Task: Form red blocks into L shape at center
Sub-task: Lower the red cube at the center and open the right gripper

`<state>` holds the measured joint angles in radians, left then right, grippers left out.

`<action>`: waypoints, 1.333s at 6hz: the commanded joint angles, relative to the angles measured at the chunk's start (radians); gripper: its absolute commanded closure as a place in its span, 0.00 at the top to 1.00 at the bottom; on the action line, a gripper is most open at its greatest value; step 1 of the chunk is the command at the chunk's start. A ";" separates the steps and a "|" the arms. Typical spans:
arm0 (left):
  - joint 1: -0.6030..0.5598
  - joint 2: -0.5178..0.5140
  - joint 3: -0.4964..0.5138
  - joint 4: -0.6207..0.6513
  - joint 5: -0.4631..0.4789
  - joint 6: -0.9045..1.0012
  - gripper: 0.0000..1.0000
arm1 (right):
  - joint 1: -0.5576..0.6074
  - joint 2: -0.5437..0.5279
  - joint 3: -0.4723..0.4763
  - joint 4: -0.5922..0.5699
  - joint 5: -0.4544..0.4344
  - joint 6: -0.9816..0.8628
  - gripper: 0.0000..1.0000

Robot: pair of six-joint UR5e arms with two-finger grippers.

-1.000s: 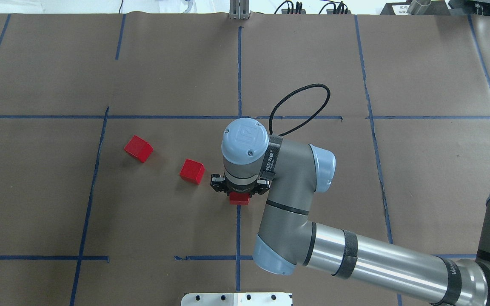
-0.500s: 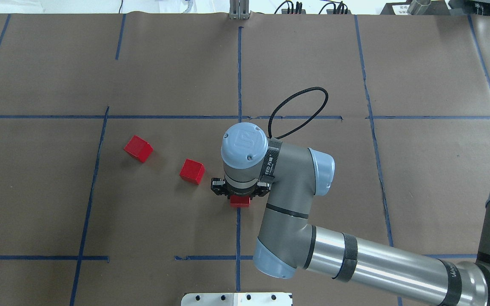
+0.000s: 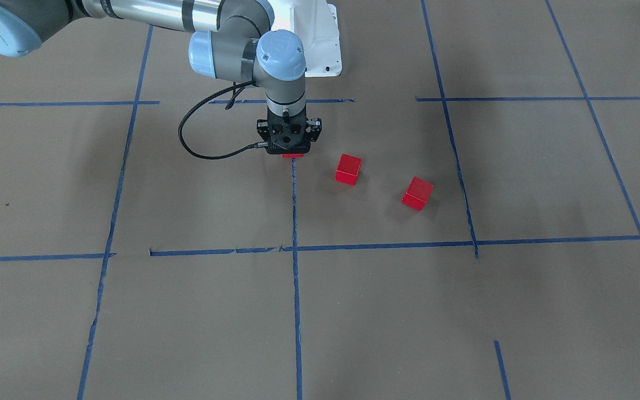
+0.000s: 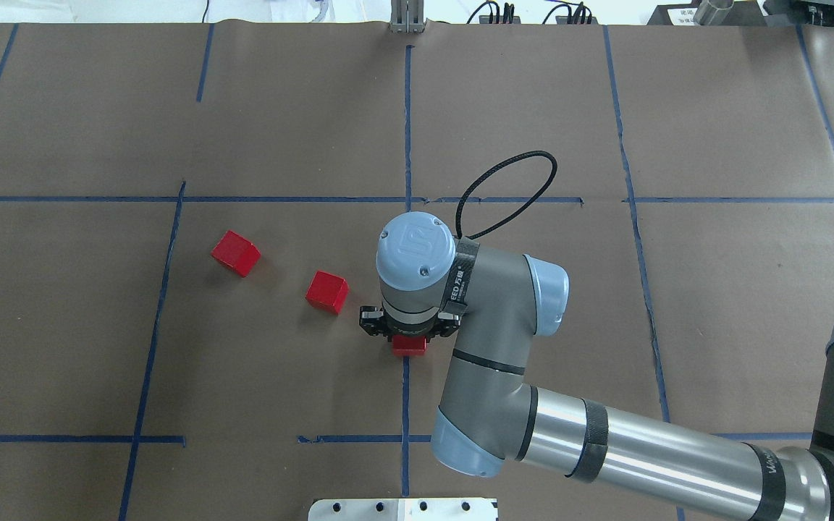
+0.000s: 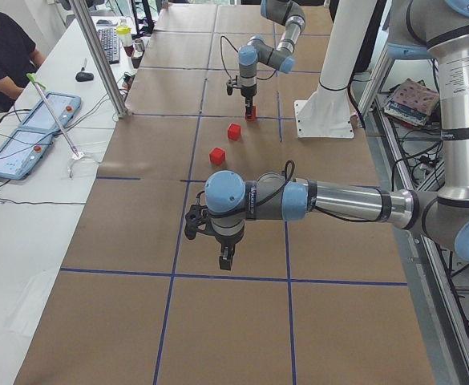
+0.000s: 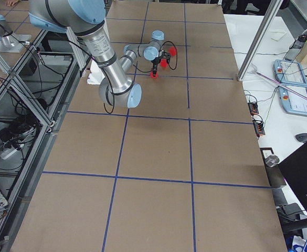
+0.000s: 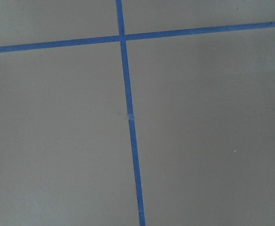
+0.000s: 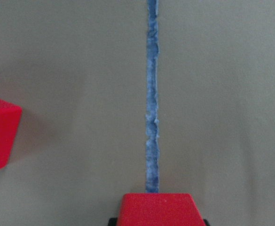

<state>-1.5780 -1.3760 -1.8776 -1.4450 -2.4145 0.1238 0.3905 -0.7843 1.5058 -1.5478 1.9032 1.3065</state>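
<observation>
The left gripper point(image 5: 226, 258) is seen only in the view from the table's left end, hung over brown paper point(image 4: 279, 116) just short of a blue tape crossing; whether it is released or clenched cannot be told. In the overhead view a wide stretch of paper is left open between the table's left edge and the leftmost red block point(image 4: 235, 253), which is set just right of a lengthwise tape line and turned at an angle to it. A gap of paper is kept between it and the middle red block point(image 4: 327, 292), which is turned slightly and lies near the center point(image 4: 359, 239). The third red block point(image 4: 409, 347) is found just right of that, apart from the middle one, directly over the vertical blue tape line point(image 4: 407, 123) and squared to it. It is grasped between the fingers of the right gripper point(image 4: 408, 333), which is pointed straight down; whether the block touches the paper cannot be told. All three blocks are shown as bright red cubes with plain matte faces. A black cable point(image 4: 525, 163) is looped beyond the wrist, and broad open paper is left to the right of the arm. A white base plate point(image 4: 402, 509) is seen at the near edge.
</observation>
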 commanded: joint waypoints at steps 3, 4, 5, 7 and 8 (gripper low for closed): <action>0.000 0.000 0.000 -0.001 0.000 0.000 1.00 | -0.008 0.000 -0.001 0.000 -0.024 -0.001 0.99; 0.001 0.000 0.000 -0.002 0.000 0.000 1.00 | -0.019 0.002 0.001 0.000 -0.047 0.000 1.00; 0.000 0.000 -0.002 -0.002 0.000 0.000 1.00 | -0.019 0.005 0.011 0.000 -0.047 -0.001 1.00; 0.001 -0.002 -0.002 -0.002 0.000 0.000 1.00 | -0.004 -0.025 0.101 -0.005 -0.039 -0.001 1.00; 0.001 -0.005 -0.003 -0.005 -0.002 0.005 1.00 | 0.010 -0.100 0.201 -0.005 -0.036 -0.001 1.00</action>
<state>-1.5770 -1.3783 -1.8794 -1.4476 -2.4150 0.1257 0.3878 -0.8278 1.6227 -1.5515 1.8631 1.3054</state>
